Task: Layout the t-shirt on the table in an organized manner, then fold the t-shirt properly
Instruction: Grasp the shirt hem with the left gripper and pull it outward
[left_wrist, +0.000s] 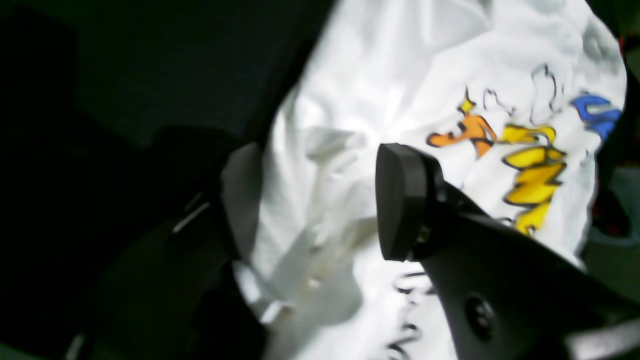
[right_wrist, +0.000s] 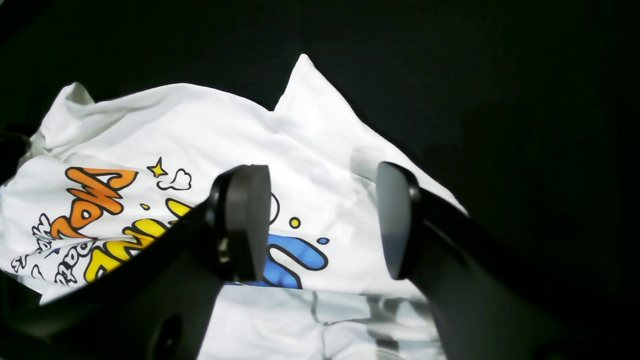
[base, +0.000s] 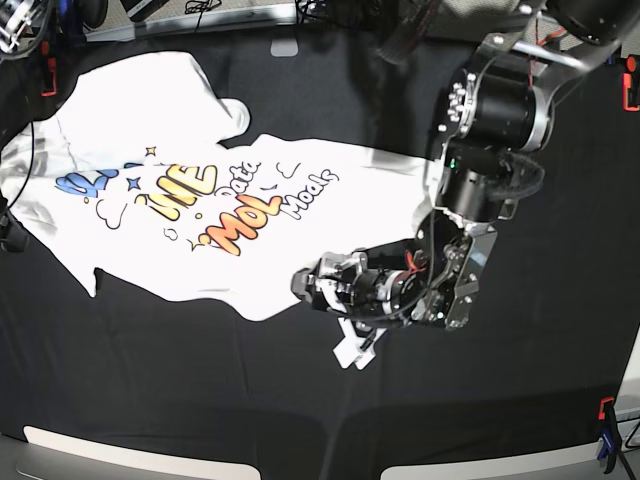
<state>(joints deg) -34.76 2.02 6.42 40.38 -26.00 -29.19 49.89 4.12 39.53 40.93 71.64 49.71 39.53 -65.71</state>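
Observation:
The white t-shirt lies print-up on the black-clothed table, spread from far left to centre right, wrinkled, with one sleeve near the top. My left gripper is low at the shirt's bottom hem. In the left wrist view its jaws stand part open with rumpled shirt between them. My right gripper is open and empty, hovering over the shirt near the blue lettering. It shows partly at the left edge of the base view.
Red clamps and a blue clamp hold the cloth at the table's edges. Cables and gear lie along the far edge. The left arm's body rises over the right side of the table.

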